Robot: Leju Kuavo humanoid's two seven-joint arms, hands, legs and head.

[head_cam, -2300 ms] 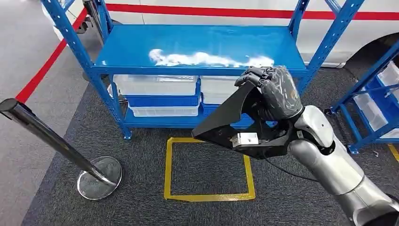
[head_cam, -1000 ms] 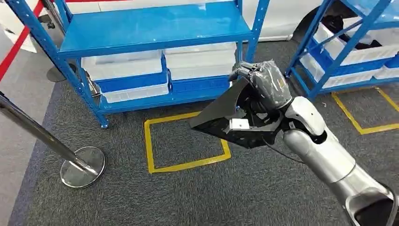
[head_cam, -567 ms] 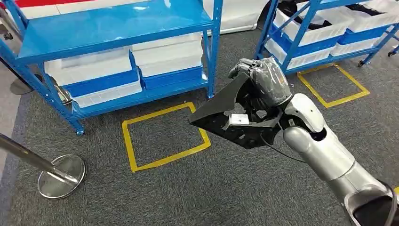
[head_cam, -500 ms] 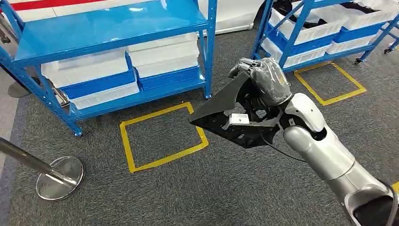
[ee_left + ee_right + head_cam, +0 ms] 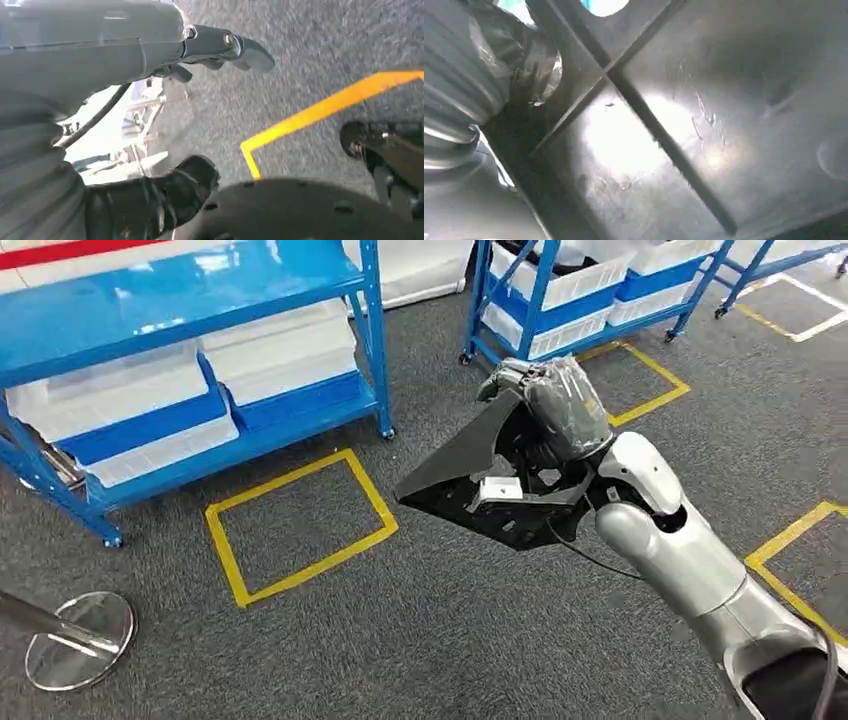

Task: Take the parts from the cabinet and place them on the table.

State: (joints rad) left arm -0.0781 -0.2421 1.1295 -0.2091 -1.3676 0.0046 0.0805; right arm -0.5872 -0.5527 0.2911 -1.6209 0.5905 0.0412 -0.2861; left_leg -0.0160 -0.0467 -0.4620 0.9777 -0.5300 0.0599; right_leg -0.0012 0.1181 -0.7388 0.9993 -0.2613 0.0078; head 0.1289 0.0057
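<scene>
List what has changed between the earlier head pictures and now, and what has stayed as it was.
The camera has swung to the robot's right: the blue rack slid toward the picture's left, and a second rack with more yellow floor squares came into view. That is the robot turning, not things moving. Unchanged: the right hand still grips the black triangular part, held out front in the same pose.

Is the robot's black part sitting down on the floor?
No, the right hand holds the black part up in the air above the grey carpet.
</scene>
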